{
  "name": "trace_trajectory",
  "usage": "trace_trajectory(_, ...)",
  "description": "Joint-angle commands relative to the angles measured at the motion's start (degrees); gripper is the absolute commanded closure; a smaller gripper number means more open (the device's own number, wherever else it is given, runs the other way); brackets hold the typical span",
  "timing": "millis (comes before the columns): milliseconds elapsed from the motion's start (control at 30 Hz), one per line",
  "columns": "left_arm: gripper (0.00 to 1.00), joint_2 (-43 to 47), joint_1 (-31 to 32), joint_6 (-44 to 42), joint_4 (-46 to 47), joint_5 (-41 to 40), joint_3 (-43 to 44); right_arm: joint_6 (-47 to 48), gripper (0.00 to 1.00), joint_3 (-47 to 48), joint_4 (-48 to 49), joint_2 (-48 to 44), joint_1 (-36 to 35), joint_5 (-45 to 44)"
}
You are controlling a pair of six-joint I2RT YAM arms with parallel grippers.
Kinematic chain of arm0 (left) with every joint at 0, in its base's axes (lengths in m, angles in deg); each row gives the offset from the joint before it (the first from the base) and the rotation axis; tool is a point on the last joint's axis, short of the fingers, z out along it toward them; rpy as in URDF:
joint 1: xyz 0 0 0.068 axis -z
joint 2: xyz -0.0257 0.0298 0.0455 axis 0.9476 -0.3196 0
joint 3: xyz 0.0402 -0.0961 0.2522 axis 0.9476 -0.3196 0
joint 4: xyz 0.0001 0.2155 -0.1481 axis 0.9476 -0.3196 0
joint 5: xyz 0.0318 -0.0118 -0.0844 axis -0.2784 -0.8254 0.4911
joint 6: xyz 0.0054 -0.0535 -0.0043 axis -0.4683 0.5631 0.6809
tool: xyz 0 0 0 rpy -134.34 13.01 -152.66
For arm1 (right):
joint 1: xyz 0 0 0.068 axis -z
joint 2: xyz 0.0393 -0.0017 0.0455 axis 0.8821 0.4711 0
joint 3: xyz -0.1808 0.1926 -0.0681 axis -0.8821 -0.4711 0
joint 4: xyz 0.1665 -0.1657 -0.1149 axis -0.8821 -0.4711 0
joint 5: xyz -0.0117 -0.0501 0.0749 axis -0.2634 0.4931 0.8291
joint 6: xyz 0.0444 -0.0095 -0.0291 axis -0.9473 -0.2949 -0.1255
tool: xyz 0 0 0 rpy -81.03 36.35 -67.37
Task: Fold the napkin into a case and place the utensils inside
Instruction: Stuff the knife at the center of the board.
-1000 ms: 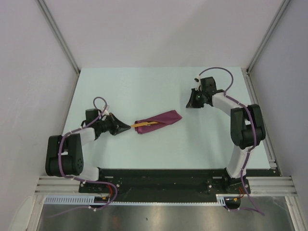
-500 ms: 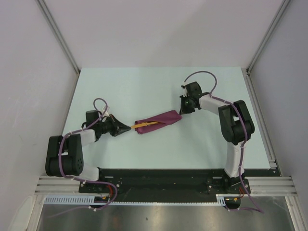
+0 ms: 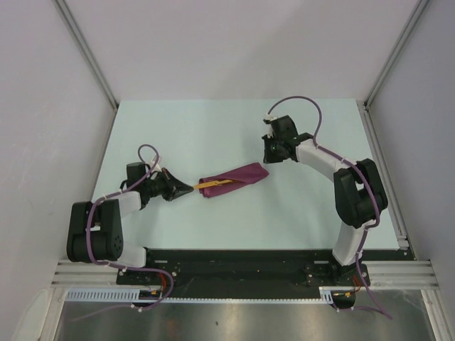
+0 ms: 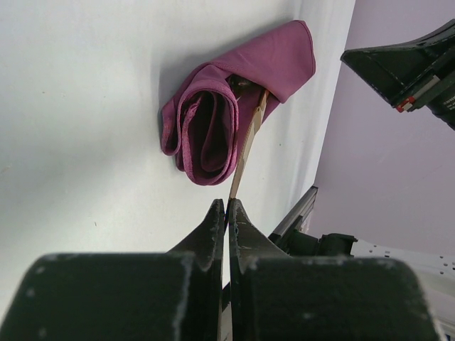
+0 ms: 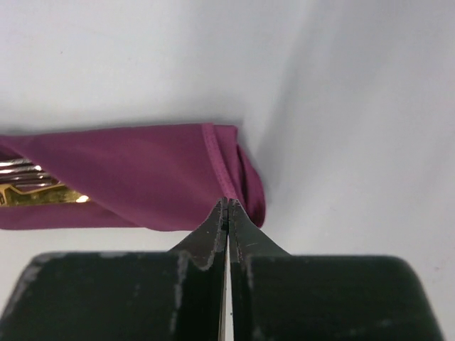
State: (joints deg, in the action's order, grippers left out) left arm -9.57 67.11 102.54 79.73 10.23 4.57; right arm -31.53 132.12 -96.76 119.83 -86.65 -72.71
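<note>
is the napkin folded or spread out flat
Folded. The napkin lies as a narrow, layered pocket rather than an open square, and the golden utensil pokes out of its open end.

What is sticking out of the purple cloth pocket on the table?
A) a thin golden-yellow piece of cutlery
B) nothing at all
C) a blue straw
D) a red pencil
A: in the left wrist view, a slim golden-yellow utensil pokes out of the open end of the napkin case.
</note>
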Motion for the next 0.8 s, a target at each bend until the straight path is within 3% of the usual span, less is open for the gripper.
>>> trace_trajectory(0,1.0,1.92,0.3,-1.3,0.53,-0.65,-0.3,-0.16,1.0,-0.28,1.07,0.94,-0.47,3.68)
trace_trajectory(600,1.0,2.36,0.38,-0.51,1.23,-0.65,-0.83,0.19,1.0,-5.38,3.28,4.89,-0.38,2.8)
trace_trajectory(767,1.0,3.07,0.38,2.2,5.35,-0.13,-3.63,-0.95,1.0,-6.44,4.42,5.86,-0.65,2.71)
